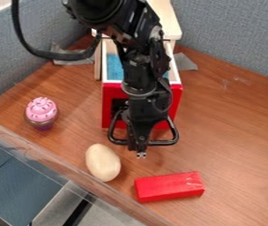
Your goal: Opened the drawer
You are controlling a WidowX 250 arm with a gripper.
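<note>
Hung with a closed gripper [141, 154] by the red front of the open drawer [174, 98], below the wooden cabinet top [165, 20]. Found on the table [236, 137]: cupcake [41, 110], egg [103, 162], red block [169, 186].

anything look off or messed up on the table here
Nothing looks spilled or broken. The oddest bit is the rough-edged grey tape stuck on the table, to the picture's right of the open drawer. There are also faint pale marks further right, maybe scuffs.
</note>
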